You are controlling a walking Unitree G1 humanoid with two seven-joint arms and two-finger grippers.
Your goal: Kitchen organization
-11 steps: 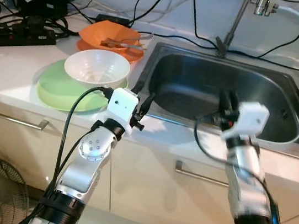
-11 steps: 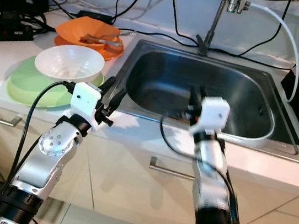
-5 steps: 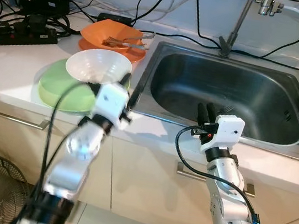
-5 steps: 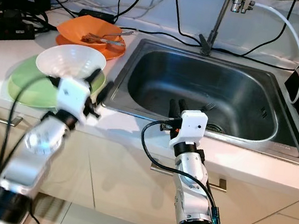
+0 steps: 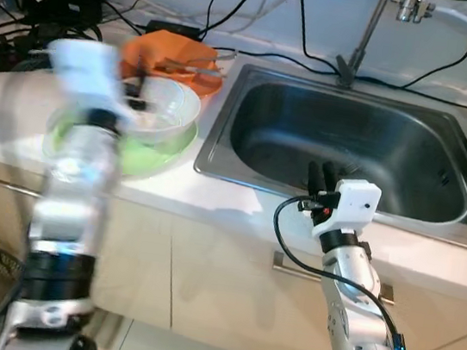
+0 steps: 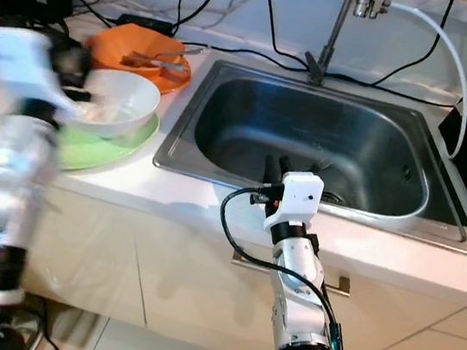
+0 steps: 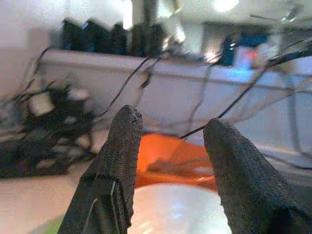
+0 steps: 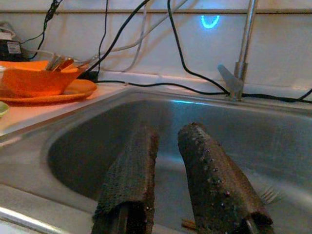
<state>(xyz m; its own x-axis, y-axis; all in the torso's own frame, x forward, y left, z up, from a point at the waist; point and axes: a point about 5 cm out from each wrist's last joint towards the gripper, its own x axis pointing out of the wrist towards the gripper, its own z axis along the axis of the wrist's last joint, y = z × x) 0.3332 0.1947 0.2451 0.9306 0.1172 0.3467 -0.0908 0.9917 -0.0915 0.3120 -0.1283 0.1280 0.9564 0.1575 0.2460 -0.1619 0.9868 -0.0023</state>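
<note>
steel sink (image 5: 439, 200): right gripper (image 5: 323, 175) at near rim, fingers slightly apart, holding nothing.
left gripper (image 7: 173, 134): blurred, fingers spread, empty, above white bowl (image 5: 169, 109).
green plate (image 5: 154, 151): under bowl.
orange bowl (image 5: 168, 48): behind, holds utensils.

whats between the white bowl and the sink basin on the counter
In the right eye view, the rim of the green plate under the white bowl, then a bare strip of white countertop up to the sink flange.
</note>
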